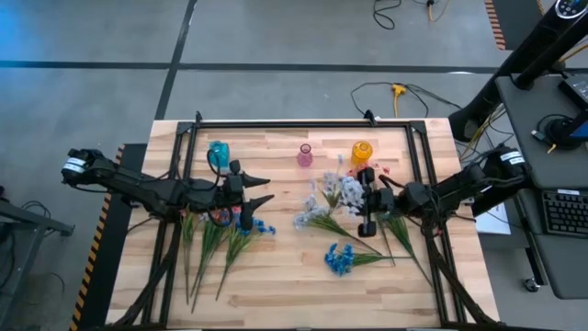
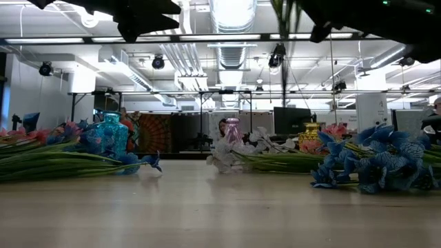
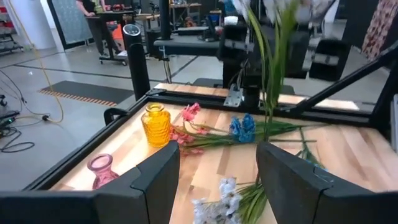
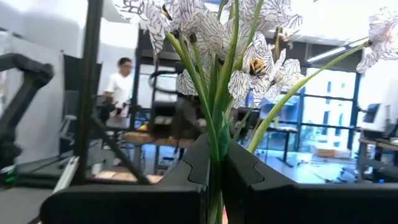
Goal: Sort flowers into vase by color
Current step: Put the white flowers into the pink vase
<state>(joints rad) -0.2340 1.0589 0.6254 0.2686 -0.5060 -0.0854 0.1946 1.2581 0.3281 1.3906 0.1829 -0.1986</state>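
The right tool (image 1: 367,223) was clamped on a pale spray's stem (image 4: 219,106), stem upright. The pink vase (image 1: 305,154) stood nearer the tabletop's far edge; the left tool (image 1: 264,190) waited, fingers apart and empty.

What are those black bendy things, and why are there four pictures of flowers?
They are two robot arms, filmed four ways: from above, from table height, and from a camera on each wrist. The right arm's tool is shut on a white flower, lifted off the table. The left arm's tool is open and empty, near the blue vase. A pink vase and a yellow vase stand at the back. More flowers lie flat: pink and blue ones on the left, a blue bunch in front.
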